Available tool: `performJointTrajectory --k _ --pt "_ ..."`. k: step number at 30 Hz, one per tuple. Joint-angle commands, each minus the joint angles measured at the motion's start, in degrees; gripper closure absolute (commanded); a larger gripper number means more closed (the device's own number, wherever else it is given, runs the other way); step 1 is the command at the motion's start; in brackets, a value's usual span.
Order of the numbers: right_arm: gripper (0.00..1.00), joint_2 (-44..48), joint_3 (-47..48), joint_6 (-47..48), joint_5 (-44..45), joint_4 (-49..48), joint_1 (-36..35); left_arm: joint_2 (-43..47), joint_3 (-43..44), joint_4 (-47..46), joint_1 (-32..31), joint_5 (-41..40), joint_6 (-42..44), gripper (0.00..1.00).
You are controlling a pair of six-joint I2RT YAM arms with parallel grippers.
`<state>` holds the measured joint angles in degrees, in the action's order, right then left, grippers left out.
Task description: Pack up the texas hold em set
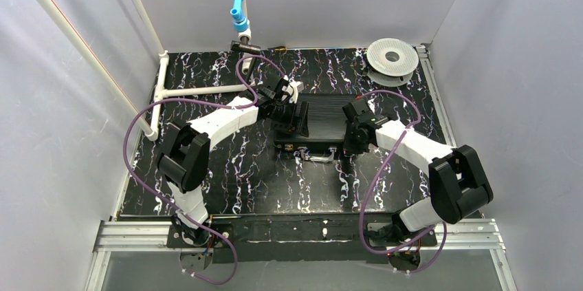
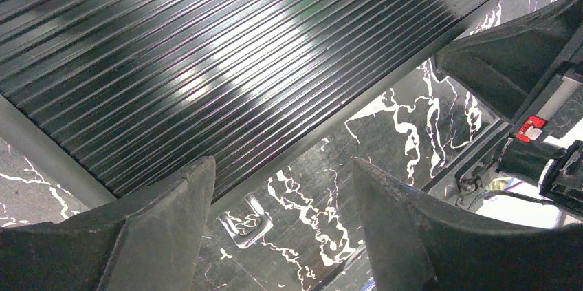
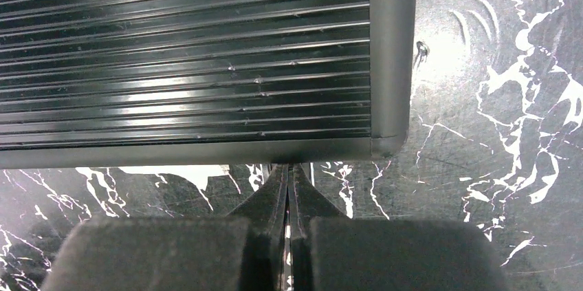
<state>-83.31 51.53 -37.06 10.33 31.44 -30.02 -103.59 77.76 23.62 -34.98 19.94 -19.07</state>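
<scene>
The black ribbed briefcase [image 1: 323,120] lies closed and flat in the middle of the table, with its silver handle [image 1: 316,157] and latches on the near side. Chips, discs, dice and cards are out of view. My left gripper [image 1: 292,113] hovers open over the case's left end. In the left wrist view the ribbed lid [image 2: 206,50] fills the top, and a latch [image 2: 242,219] shows between the spread fingers [image 2: 172,222]. My right gripper [image 1: 352,109] is shut and empty. Its tips [image 3: 289,170] meet the case's edge [image 3: 206,155] near a corner.
A round white-grey spool [image 1: 392,58] lies at the back right corner. White pipes [image 1: 199,89] run along the left and back. The table top [image 1: 275,181] is black marble-patterned, with grey walls on three sides. The right arm [image 2: 522,64] shows in the left wrist view.
</scene>
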Motion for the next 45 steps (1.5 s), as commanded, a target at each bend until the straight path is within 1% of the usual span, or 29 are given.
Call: performJointTrajectory --k 1,6,12,16,18,20,24,27,28,29,34,38,40,42,43,44,45 --pt "0.99 -2.9 0.4 0.7 3.7 1.7 0.0 -0.2 0.0 3.9 0.4 -3.1 1.2 0.27" --pt "0.99 -1.0 -3.9 -0.8 4.8 -2.0 -0.2 -0.4 0.4 4.1 0.4 -2.9 1.2 0.27" --pt "0.99 3.9 -12.1 -8.2 5.1 -13.7 -1.3 -0.5 0.5 4.0 0.4 -2.8 1.2 0.27" --pt "0.99 5.2 -16.0 -12.2 8.9 -19.2 -1.4 -0.2 0.1 4.0 0.4 -3.3 1.3 0.27" --pt "0.99 5.8 -18.5 -12.6 11.1 -22.9 -1.6 -0.2 0.3 4.0 0.4 -3.0 1.2 0.27" --pt "0.99 6.5 -19.8 -12.4 12.3 -24.2 -1.5 0.0 0.4 4.0 0.4 -3.0 1.2 0.27" --pt "0.99 12.5 -24.9 -11.3 13.5 -29.0 -2.1 0.3 0.5 4.0 0.4 -3.1 1.2 0.27" --pt "0.99 17.6 -32.1 -8.0 13.6 -40.6 -2.1 0.2 0.8 4.0 0.4 -2.3 1.0 0.27" --pt "0.99 18.2 -33.6 -7.6 14.3 -43.5 -2.2 0.3 0.8 3.9 0.4 -2.2 1.0 0.27" --pt "0.99 17.9 -33.8 -7.6 15.4 -44.2 -2.2 0.4 0.6 3.9 0.4 -2.3 1.0 0.27" --pt "0.99 16.4 -31.2 -7.1 18.5 -40.6 -2.2 0.5 0.3 3.8 0.4 -3.0 1.1 0.27" --pt "0.99 19.0 -33.7 -7.1 18.4 -42.9 -2.2 0.2 0.5 3.8 0.4 -2.5 1.0 0.27" --pt "0.99 22.1 -31.1 -6.8 16.0 -36.9 -2.2 0.2 0.3 3.8 0.4 -2.7 1.0 0.27" --pt "0.99 26.2 -27.0 -7.2 15.9 -26.9 -2.5 0.3 0.3 3.8 0.4 -2.9 1.0 0.27" --pt "0.95 27.7 -25.2 -7.2 16.1 -23.3 -2.4 0.4 0.3 3.8 0.4 -2.9 1.0 0.27" --pt "0.87 28.4 -23.1 -6.8 16.2 -19.6 -2.1 0.4 0.4 3.8 0.4 -2.8 1.0 0.27" --pt "0.86 28.4 -19.9 -7.7 16.2 -14.0 -1.8 0.3 0.5 3.8 0.4 -2.7 1.0 0.27"
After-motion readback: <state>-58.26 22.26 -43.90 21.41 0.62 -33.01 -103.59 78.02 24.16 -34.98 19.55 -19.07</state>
